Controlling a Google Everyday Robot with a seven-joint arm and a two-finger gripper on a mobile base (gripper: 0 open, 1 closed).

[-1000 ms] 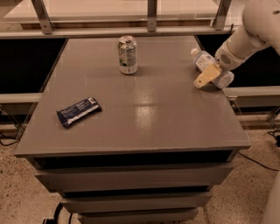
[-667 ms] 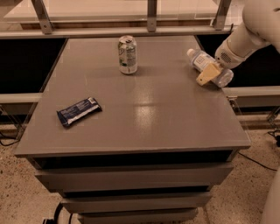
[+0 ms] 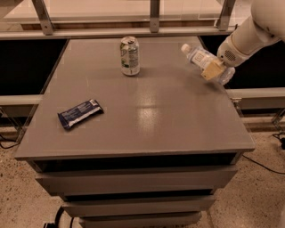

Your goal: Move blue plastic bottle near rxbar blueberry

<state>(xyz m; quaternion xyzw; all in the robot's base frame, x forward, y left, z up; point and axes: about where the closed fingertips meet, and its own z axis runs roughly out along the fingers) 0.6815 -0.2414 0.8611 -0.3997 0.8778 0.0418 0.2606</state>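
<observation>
The blue plastic bottle [image 3: 199, 56], clear with a white cap, is held tilted above the table's far right corner, cap pointing left. My gripper [image 3: 213, 70] is shut on the bottle's middle, its tan fingers [image 3: 212, 71] across the label. The white arm comes in from the upper right. The rxbar blueberry [image 3: 80, 113], a flat dark blue wrapper with white lettering, lies on the table at the left, far from the bottle.
A silver-green drink can [image 3: 129, 55] stands upright at the table's back centre. The grey table [image 3: 147, 116] has drawers below. A metal rail and shelf frame [image 3: 153, 13] run behind it. Dark gaps lie at both sides.
The gripper has lifted the bottle off the table and carried it slightly left and up. The can and the bar have not moved.
</observation>
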